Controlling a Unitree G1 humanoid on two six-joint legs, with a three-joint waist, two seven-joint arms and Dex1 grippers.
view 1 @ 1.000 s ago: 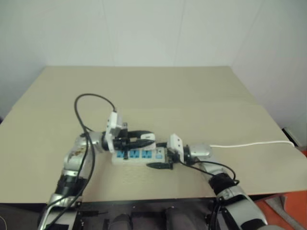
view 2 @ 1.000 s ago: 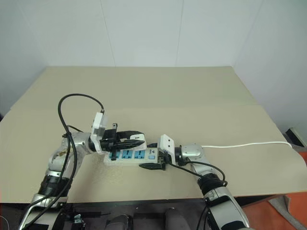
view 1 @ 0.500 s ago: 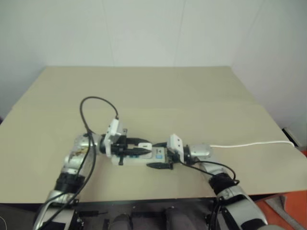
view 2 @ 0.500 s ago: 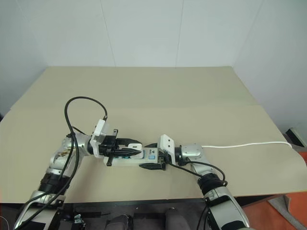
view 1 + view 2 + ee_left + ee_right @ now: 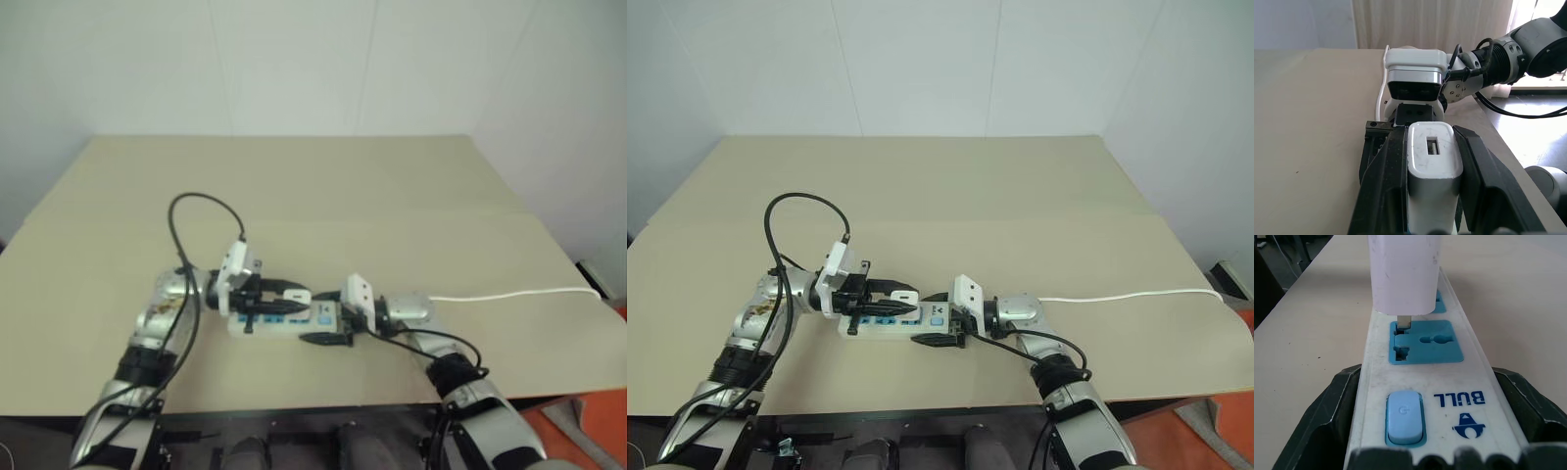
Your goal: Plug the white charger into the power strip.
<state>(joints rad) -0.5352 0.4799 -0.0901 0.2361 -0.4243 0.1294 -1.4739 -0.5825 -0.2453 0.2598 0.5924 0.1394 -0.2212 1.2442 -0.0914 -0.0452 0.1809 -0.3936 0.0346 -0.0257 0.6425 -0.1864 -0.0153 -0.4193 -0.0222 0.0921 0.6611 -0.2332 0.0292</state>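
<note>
Table beige, carrying the power strip near its front edge, thin white cord trailing off the strip's right end. Right gripper clamped around the strip's switch end, one black finger on each long side. Left gripper clenched on the white charger, held upright over the strip's socket nearest the switch, prongs just above the blue socket face.

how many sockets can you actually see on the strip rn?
2 in the right wrist view: one on the power strip beside the blue switch, with the white charger's prong just above it, and one behind the charger, mostly covered. More may be hidden.
</note>
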